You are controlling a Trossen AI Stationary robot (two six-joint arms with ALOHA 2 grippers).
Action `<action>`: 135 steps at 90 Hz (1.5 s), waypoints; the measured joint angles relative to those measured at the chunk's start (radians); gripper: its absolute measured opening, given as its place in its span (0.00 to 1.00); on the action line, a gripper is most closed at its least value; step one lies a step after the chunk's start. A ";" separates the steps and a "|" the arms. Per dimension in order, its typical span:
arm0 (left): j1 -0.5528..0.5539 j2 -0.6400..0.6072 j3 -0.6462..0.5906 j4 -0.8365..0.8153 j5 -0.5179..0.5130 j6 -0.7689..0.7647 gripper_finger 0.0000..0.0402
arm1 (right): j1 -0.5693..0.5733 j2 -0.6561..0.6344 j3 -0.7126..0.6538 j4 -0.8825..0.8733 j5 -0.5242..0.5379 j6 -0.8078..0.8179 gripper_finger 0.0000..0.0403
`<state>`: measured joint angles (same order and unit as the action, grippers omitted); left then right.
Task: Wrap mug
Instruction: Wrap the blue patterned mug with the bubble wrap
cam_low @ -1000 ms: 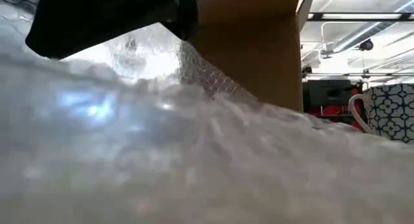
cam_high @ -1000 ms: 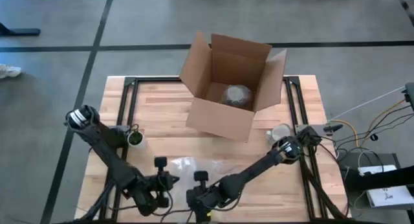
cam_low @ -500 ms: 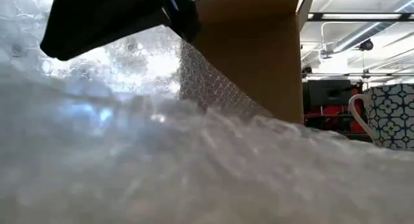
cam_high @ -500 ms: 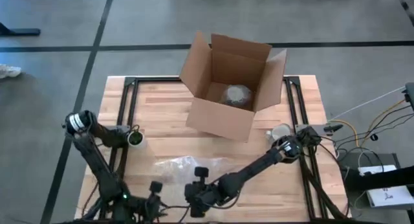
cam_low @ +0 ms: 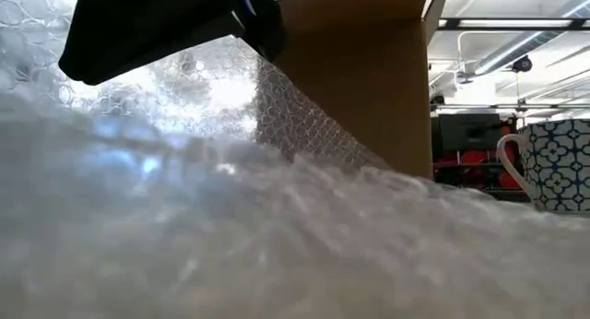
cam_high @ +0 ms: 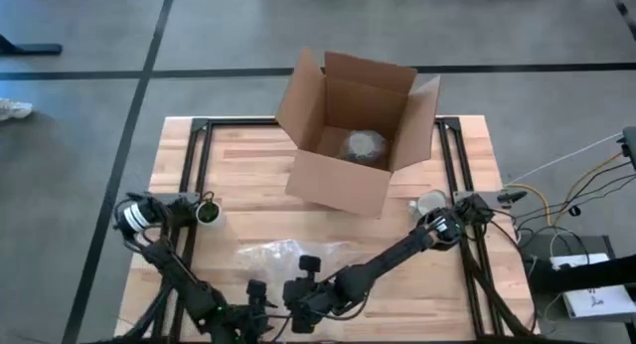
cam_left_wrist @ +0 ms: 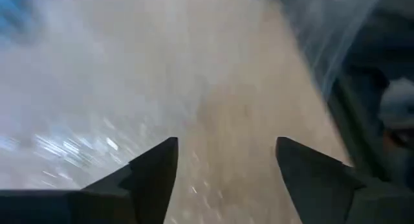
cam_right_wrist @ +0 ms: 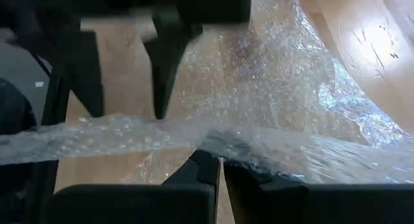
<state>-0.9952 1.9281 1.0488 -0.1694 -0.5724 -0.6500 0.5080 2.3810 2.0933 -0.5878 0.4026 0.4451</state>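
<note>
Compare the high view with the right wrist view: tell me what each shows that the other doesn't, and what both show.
Only the high view shows the open cardboard box with a wrapped bundle inside it, the mug on the table right of the box, and both whole arms.

Only the right wrist view shows the right gripper pinched shut on an edge of the bubble wrap, which it holds lifted.

Both show the bubble wrap, the wooden table and the open left gripper near the sheet.

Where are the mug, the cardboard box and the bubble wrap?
mug (cam_low: 559, 162), low view, patterned side.
cardboard box (cam_high: 336, 181), high view, front wall.
bubble wrap (cam_high: 273, 257), high view, middle of sheet.
</note>
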 joint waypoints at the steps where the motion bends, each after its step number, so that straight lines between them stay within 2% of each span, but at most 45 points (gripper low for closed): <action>1: 0.002 0.004 0.000 0.004 0.000 -0.002 0.63 | 0.000 0.000 0.000 -0.001 -0.001 0.000 0.00; 11: 0.017 0.044 0.006 0.013 0.007 -0.050 0.61 | 0.003 0.000 0.013 -0.052 -0.065 -0.002 0.00; 20: 0.027 0.070 0.006 0.014 0.026 -0.079 0.52 | 0.012 0.000 0.062 -0.175 -0.148 0.002 0.00; 29: 0.033 0.074 0.006 0.011 0.034 -0.095 0.36 | 0.032 -0.002 0.116 -0.340 -0.200 0.029 0.00; 41: 0.039 0.055 0.004 -0.007 0.022 -0.083 0.07 | 0.063 -0.002 0.138 -0.488 -0.220 0.075 0.00; 45: 0.042 0.039 0.003 -0.011 0.019 -0.076 0.03 | 0.072 -0.002 0.131 -0.493 -0.221 0.087 0.00; 57: 0.056 -0.046 -0.009 -0.060 0.029 -0.063 0.05 | 0.091 0.008 0.094 -0.472 -0.220 0.129 0.00; 70: 0.062 -0.233 -0.002 -0.105 -0.092 -0.053 0.02 | 0.092 0.043 0.043 -0.423 -0.232 0.142 0.00; 80: 0.072 -0.385 -0.012 -0.163 -0.142 -0.050 0.01 | 0.093 0.076 0.020 -0.389 -0.305 0.147 0.00; 90: 0.084 -0.541 -0.035 -0.144 -0.224 -0.055 0.01 | 0.097 0.081 0.017 -0.402 -0.383 0.159 0.00; 98: 0.095 -0.644 -0.083 -0.154 -0.322 -0.050 0.01 | 0.102 0.075 0.016 -0.422 -0.414 0.182 0.00; 107: 0.116 -0.761 -0.156 -0.154 -0.390 -0.083 0.01 | 0.112 0.066 0.014 -0.440 -0.503 0.191 0.00; 119: 0.169 -0.888 -0.285 -0.147 -0.322 -0.176 0.05 | 0.131 0.060 0.013 -0.527 -0.618 0.245 0.00; 135: 0.218 -0.978 -0.460 -0.141 -0.145 -0.294 0.18 | 0.169 0.035 0.010 -0.696 -0.668 0.331 0.00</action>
<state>-0.7775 0.9499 0.5887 -0.3106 -0.7175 -0.9445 0.6767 2.4161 2.1033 -1.2836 -0.2658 0.7765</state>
